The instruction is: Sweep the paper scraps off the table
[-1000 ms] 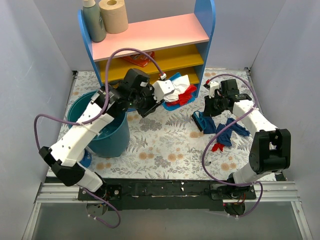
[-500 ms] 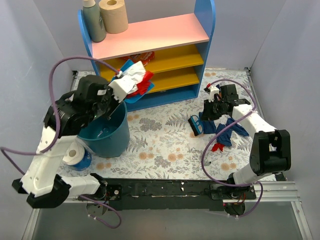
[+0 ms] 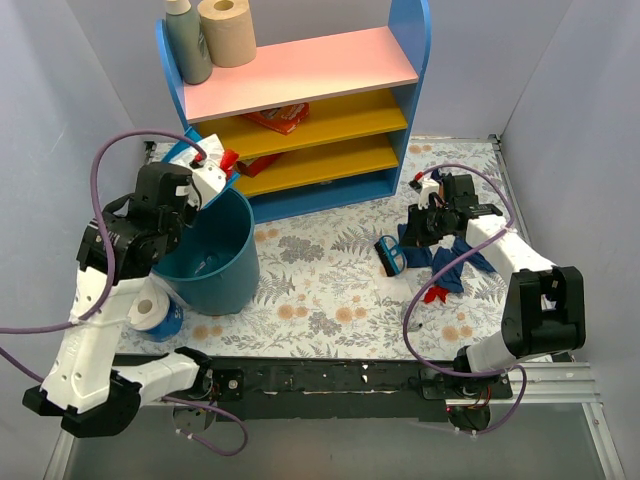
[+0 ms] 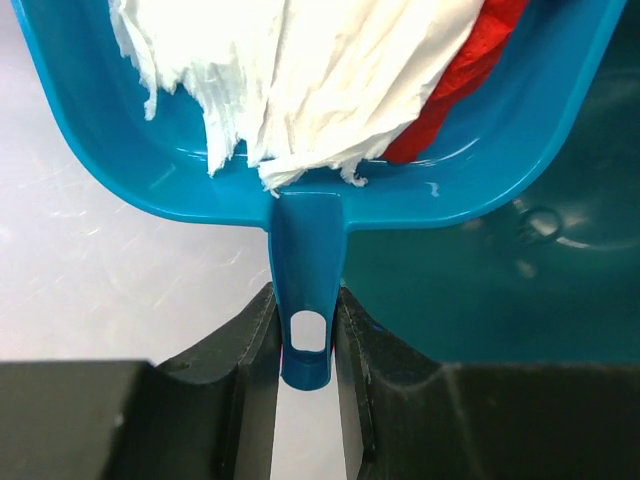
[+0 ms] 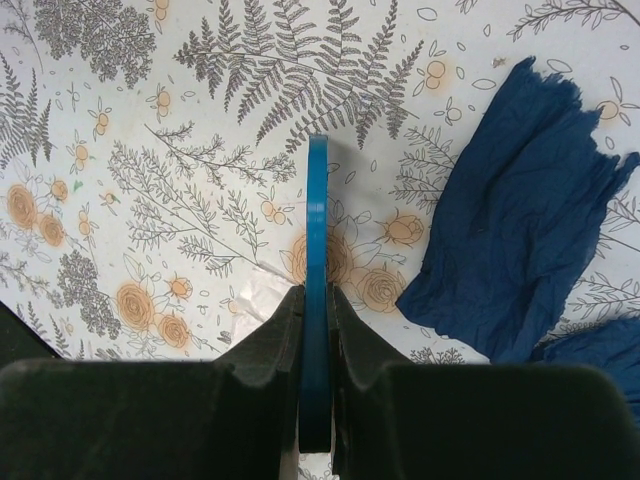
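My left gripper (image 3: 190,186) is shut on the handle of the blue dustpan (image 3: 207,172) and holds it tilted above the teal bucket (image 3: 216,270). In the left wrist view the handle (image 4: 307,300) sits between my fingers, and white paper (image 4: 300,70) and red paper (image 4: 470,70) lie in the pan. My right gripper (image 3: 410,240) is shut on the small blue brush (image 3: 391,255), low over the table (image 3: 320,290). Dark blue scraps (image 3: 445,255) and a red scrap (image 3: 435,294) lie beside it. The right wrist view shows the brush handle (image 5: 317,250), a dark blue scrap (image 5: 520,240) and a small pale scrap (image 5: 240,300).
The pink, yellow and blue shelf unit (image 3: 300,70) stands at the back, with a bottle (image 3: 187,40) and a paper roll (image 3: 228,30) on top. A white roll (image 3: 148,312) lies left of the bucket. Grey walls close in both sides.
My left arm has swung the loaded dustpan from mid-table leftwards to above the bucket. My right gripper has kept the brush in about the same place.
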You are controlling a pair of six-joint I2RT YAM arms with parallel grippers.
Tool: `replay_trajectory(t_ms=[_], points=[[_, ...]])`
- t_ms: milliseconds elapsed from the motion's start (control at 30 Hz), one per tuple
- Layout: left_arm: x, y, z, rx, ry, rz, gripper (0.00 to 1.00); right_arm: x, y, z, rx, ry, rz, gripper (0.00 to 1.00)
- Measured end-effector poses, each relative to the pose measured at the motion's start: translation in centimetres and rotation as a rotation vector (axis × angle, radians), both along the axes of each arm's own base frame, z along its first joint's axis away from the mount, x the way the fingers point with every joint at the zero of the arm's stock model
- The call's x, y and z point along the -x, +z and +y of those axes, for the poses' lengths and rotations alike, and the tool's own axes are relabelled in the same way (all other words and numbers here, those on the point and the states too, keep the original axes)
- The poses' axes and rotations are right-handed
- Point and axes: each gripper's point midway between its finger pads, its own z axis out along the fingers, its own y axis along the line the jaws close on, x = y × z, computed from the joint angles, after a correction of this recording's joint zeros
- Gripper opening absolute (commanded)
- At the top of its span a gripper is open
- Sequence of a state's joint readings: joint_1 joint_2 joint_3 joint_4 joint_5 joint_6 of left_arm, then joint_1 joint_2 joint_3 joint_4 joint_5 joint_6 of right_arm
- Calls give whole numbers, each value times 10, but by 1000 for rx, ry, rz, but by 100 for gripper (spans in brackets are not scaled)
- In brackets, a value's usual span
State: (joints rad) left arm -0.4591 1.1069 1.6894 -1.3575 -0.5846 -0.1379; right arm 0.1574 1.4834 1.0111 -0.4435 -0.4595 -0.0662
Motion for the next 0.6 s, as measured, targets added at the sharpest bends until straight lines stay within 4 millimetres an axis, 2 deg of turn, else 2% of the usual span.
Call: replay_trajectory(t_ms=[133, 400, 600], points=[[2, 8, 21, -145, -22, 23, 0, 3, -2, 1, -10, -3, 16, 1], [24, 9, 46, -525, -245, 144, 0, 6, -1, 2, -20, 0, 11, 1], [4, 21, 50, -695, -304, 233, 0, 13, 1, 0, -26, -3, 3, 1]])
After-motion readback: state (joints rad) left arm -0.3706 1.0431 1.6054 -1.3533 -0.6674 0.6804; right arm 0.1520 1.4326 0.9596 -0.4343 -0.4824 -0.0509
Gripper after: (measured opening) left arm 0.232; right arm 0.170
